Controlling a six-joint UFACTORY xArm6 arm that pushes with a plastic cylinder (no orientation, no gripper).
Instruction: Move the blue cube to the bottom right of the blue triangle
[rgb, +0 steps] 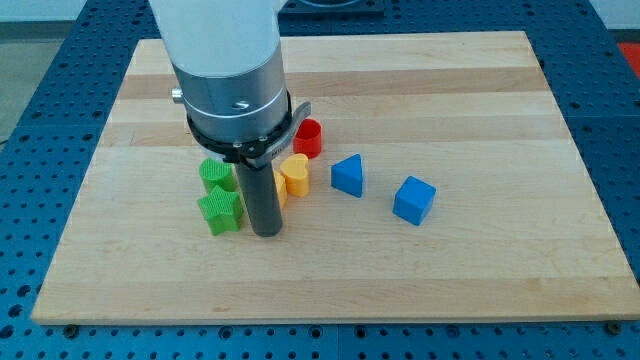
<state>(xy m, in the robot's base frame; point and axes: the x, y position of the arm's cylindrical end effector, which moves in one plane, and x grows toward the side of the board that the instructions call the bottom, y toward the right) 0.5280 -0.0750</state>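
A robotics lab: a wooden tabletop (480, 90) rests on a blue perforated mounting bench (40, 90) beneath a robot arm (222, 60).

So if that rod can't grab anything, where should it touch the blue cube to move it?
It can only push. The blue cube already sits at the lower right of the blue triangle, so little is needed. My tip would probably press a flat side face, centred, so it slides without turning.

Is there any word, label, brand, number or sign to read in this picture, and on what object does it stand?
None: no readable text shows anywhere.
Blue cube, blue triangle, red block, yellow block, two green blocks: all plain faces.
Wooden board: bare.
Rod above my tip, standing right of the green blocks: no marking shows.
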